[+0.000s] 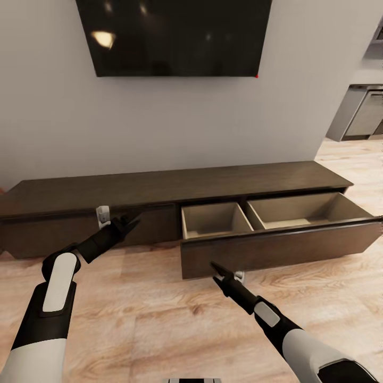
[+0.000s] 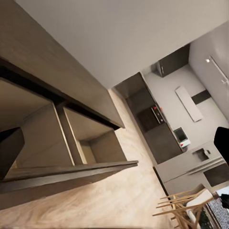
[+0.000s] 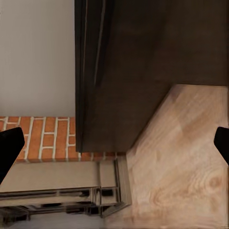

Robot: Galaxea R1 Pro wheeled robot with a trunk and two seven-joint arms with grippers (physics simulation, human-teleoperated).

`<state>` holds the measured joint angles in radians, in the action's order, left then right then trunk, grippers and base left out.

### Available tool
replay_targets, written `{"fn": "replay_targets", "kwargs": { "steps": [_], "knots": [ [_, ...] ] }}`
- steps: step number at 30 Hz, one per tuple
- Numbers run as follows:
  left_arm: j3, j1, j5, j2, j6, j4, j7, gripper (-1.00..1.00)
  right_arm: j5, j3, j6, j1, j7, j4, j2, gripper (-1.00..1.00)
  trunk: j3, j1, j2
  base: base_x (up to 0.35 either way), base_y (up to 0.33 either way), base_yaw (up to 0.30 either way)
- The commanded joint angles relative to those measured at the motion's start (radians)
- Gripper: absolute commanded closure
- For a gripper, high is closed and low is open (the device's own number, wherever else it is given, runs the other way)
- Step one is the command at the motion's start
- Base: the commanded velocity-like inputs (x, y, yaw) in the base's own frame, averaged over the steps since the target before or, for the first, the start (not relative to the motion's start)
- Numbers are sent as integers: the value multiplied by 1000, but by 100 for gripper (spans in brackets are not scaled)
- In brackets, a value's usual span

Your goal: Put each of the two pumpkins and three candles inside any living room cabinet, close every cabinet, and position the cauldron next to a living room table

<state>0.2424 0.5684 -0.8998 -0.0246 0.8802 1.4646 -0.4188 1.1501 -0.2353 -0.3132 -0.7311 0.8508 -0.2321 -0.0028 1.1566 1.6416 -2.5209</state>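
While both grippers — left (image 1: 126, 222), right (image 1: 217, 268) — gape empty, the cabinet (image 1: 159, 189) stands just ahead.

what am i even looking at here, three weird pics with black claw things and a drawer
This is a simulated two-armed robot on wheels, rendered by a computer. The big picture comes from a camera on its head, looking down over both arms. The black claws are its grippers: the left gripper and the right gripper, both open and holding nothing.

The other two pictures come from cameras on each wrist, looking along the fingers, so they appear tilted.

In front stands a long dark cabinet under a wall-mounted TV. Its right drawer is pulled out, showing two pale compartments, both bare. The left drawer front looks closed. The left wrist view shows the open drawer and a kitchen beyond.
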Motion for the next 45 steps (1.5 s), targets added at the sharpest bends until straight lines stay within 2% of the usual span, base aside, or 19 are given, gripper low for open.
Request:
{"fn": "replay_targets", "kwargs": {
  "steps": [1, 2, 4, 7, 9, 10, 11, 13, 16, 19, 39, 45],
  "knots": [
    [2, 1, 1, 1, 6, -1, -3, -100, 7, -5, -9, -1, 1, 0, 0, -100, 1, -1, 0, -143, 0, 0],
    [2, 1, 1, 1, 6, -1, -3, -100, 5, -8, -9, -1, 1, 0, 0, -100, 1, -1, 0, -114, 0, 0],
    [1, 1, 1, 0, 4, -3, -2, -100, -17, -44, -7, -1, 4, 0, 0, -100, 1, -1, 0, -42, 0, 0],
    [1, 1, 1, 0, 4, -3, -2, -100, -17, -44, -7, -1, 4, 0, 0, -100, 1, -1, 0, -37, 0, 0],
    [0, 1, 1, 1, 4, -4, -1, -100, -50, -91, -4, 0, 6, 0, 1, -100, 1, -1, 0, -22, 0, 0],
    [-1, 1, 1, 1, 3, -5, -1, -100, -75, -127, 0, 1, 4, 0, 6, -100, 1, -1, 0, -12, 0, 0],
    [-1, 1, 1, 1, 3, -5, 0, -100, -94, -150, 12, 2, 3, 2, 15, -100, 1, -1, 0, -8, 0, 0],
    [-1, 1, 2, 1, 2, -10, 1, -100, -120, -177, 94, 5, 2, 7, 48, -100, 1, -1, 0, -3, 0, 0],
    [0, 1, 2, 0, 1, -20, 1, -100, -132, -184, 197, 6, 3, 9, 63, -100, 1, -1, 0, -1, 0, 0],
    [0, 1, 3, 0, 1, -39, 1, -100, -137, -189, 257, 7, 8, 10, 69, -100, 1, -1, 0, 0, 0, 0],
    [0, 1, 2, 0, 0, -44, 2, -100, -141, -194, 268, 7, 3, 8, 69, -100, 1, -1, 0, 0, 0, 0],
    [0, 1, 1, 0, 0, -44, 0, -100, -141, -194, 270, 7, 9, 8, 70, -100, -8, -1, 0, 0, 0, 44]
  ]
}}
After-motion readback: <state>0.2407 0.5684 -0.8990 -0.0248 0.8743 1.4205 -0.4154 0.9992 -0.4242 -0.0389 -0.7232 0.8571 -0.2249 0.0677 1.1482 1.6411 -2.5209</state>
